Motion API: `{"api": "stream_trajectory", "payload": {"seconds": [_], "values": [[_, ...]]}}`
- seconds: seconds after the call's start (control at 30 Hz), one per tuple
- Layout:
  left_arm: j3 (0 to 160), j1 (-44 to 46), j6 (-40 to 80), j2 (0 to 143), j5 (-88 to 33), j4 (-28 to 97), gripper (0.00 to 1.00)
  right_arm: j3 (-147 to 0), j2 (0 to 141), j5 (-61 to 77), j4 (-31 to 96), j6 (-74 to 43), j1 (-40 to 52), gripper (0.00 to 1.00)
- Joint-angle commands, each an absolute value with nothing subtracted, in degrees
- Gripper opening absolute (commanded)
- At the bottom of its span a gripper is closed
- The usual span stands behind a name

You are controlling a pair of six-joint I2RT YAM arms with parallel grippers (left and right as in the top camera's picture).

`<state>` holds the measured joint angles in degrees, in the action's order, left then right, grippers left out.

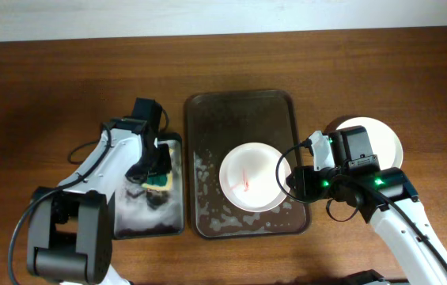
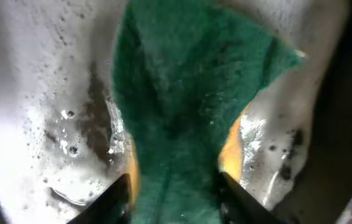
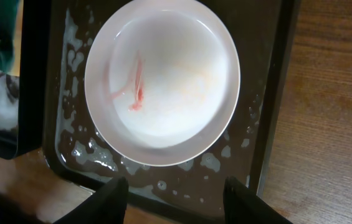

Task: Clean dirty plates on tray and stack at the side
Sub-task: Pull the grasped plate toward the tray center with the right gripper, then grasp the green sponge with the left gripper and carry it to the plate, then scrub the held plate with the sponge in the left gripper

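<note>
Judging progress as roughly midway: one pinkish-white plate (image 1: 251, 176) sits on the dark brown tray (image 1: 239, 107), right of centre, flat and upright, with a red smear (image 3: 137, 87) on its inner face, so it reads as not yet cleaned. White plate (image 1: 381, 134) rests on the table (image 1: 49, 95) just right of the tray, partly under the right arm; looks like the stack at the side. Cannot tell whether one plate or more lie there, and no green plate is visible. Soap suds (image 1: 207, 186) dot the tray's left and near parts. Left gripper (image 2: 176, 199) is down over the small black tray (image 1: 172, 226), full of foam (image 1: 140, 210); its fingers pinch the green-and-yellow sponge (image 2: 182, 93) at the waist, so clenched on the sponge. Right gripper (image 3: 176, 199) hangs over the right rim of the brown tray, just short of the dirty plate, jaws apart, nothing held. Left to do, by my read: bring the sponge over, scrub the smear, then move this plate onto the side stack.
</note>
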<state>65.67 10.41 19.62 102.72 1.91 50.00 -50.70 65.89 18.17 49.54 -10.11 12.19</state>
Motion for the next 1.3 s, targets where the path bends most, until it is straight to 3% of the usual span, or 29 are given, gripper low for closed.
{"api": "stream_trajectory", "payload": {"seconds": [0.0, 0.03, 0.27, 0.37, 0.5, 0.57, 0.73, 0.97, 1.17, 1.27], "values": [[58.0, 10.0, 20.3, 102.4, 0.7, 44.6, 0.13, -51.8, 65.4, 18.9, 49.5, -9.9, 12.0, 0.51], [55.3, 10.0, 20.3, 102.4, -0.5, 42.1, 0.00, -51.8, 65.4, 18.9, 49.5, -9.9, 12.0, 0.51], [73.4, 9.7, 19.6, 100.6, -0.3, 57.6, 0.00, -51.8, 65.4, 18.8, 49.4, -9.9, 12.0, 0.51], [79.9, 10.4, 19.5, 100.6, -0.3, 63.9, 0.00, -51.8, 65.6, 10.9, 48.4, -9.9, 12.0, 0.51], [84.2, 19.0, 17.9, 100.6, -4.4, 64.6, 0.00, -51.8, 78.7, 8.6, 44.7, -9.9, 12.0, 0.52], [84.2, 23.7, 19.4, 100.6, -5.3, 64.5, 0.00, -51.8, 85.7, 10.8, 40.2, -9.9, 12.0, 0.45], [84.1, 31.0, 26.5, 100.6, -8.0, 59.0, 0.00, -51.8, 99.0, 12.0, 31.0, -10.0, 12.0, 0.04], [76.5, 37.1, 39.3, 106.1, -15.8, 43.9, 0.00, -51.8, 99.0, 11.4, 31.1, -14.0, 12.0, 0.04], [75.5, 37.8, 41.4, 118.7, -28.9, 36.4, 0.00, -51.8, 99.0, 11.4, 31.2, -14.0, 12.0, 0.04], [75.5, 38.0, 40.7, 122.7, -23.4, 39.3, 0.00, -51.8, 99.0, 11.4, 31.7, -14.0, 12.0, 0.04]]}}
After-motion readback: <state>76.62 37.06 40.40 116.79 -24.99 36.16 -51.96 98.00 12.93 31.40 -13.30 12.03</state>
